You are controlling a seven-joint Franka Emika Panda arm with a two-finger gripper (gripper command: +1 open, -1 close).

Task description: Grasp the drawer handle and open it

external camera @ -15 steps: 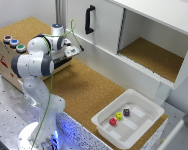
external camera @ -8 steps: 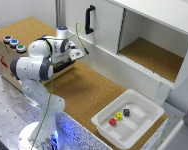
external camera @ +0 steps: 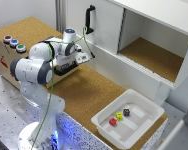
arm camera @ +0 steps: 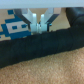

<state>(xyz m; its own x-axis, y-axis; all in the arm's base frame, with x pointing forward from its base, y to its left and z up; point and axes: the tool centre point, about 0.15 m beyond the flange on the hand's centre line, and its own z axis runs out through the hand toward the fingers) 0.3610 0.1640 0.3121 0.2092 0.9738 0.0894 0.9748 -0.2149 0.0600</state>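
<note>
The pincer sat narrow — fingers nearly together, just behind the drawer handle; whether they gripped it — I could not tell.

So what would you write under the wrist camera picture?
Close-up: the gripper sits right at the drawer handle, a black bar.

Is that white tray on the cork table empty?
No, the white tray holds three small things: a red one, a yellow one and a dark one.
</note>
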